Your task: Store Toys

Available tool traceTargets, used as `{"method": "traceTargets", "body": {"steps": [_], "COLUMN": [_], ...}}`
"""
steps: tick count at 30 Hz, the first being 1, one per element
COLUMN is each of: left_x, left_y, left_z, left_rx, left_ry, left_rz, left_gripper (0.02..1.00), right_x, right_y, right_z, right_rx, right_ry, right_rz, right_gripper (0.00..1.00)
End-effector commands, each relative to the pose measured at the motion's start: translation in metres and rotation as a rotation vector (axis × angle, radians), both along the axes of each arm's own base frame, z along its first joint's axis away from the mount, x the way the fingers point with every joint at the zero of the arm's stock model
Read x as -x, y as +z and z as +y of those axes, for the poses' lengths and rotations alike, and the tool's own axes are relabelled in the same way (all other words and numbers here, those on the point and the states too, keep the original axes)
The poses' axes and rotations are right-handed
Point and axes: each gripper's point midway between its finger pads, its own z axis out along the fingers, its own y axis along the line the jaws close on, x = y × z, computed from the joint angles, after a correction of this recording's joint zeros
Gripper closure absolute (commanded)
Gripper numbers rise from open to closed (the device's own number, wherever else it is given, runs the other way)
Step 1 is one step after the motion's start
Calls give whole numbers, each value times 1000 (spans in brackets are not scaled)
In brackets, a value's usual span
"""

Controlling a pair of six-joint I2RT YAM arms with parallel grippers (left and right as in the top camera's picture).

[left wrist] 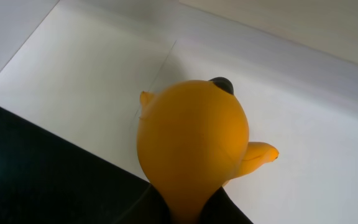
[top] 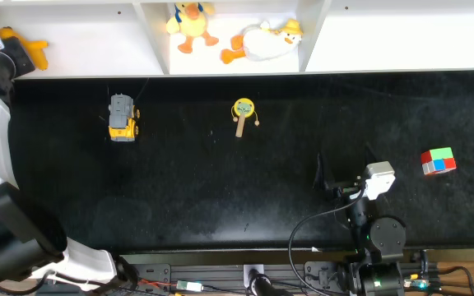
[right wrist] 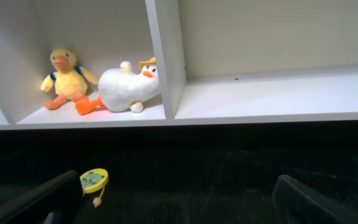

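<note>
orange toy (left wrist: 194,149) in far-left shelf (top: 319,37) compartment, over white floor, gripped by left pincer (left wrist: 188,214). Middle compartment: yellow duck plush (top: 191,23) upright, white duck plush (top: 263,41) lying just right of it. Right compartment bare white. Black counter (top: 220,189) in front of shelf: yellow truck (top: 122,117) left, rattle drum (top: 243,114) centre, coloured cube (top: 438,161) far right, all well apart. Right pincer (top: 342,171) over middle of counter's depth, right of centre, fingers spread, holding nothing, facing shelf.
</note>
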Motion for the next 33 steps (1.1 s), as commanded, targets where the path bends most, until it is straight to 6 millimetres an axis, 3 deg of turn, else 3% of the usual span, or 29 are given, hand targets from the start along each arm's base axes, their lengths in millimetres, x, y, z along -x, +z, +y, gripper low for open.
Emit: {"method": "traceTargets", "body": {"steps": [1, 13, 18, 21, 22, 23, 24, 33], "left_x": [-6, -13, -13, -14, -15, -16, -18, -28], "left_y": [-13, -7, -9, -10, -9, -9, -7, 4], "left_z": [-3, -5, -4, -4, -3, -3, -3, -4], "left_rx": [44, 48, 48, 47, 45, 43, 42, 20], "left_ry": [-4, -21, -21, -22, -22, -22, -25, -40], "left_rz": [10, -28, -24, -28, -32, -37, -44, -100], "left_gripper": [893, 882, 816, 617, 474, 218, 38, 20], "right_x": [0, 0, 0, 0, 0, 0, 0, 0], "right_y": [-3, -3, -3, -3, -3, -3, -3, -3], "right_z": [3, 3, 3, 3, 3, 3, 3, 3], "right_rx": [-5, -5, -5, -5, -5, -5, -5, -5], "right_ry": [13, 13, 13, 13, 13, 13, 13, 13], "right_rz": [-1, -1, -1, -1, -1, -1, -1, -1], "right_gripper": [5, 5, 5, 7, 5, 7, 7, 5]}}
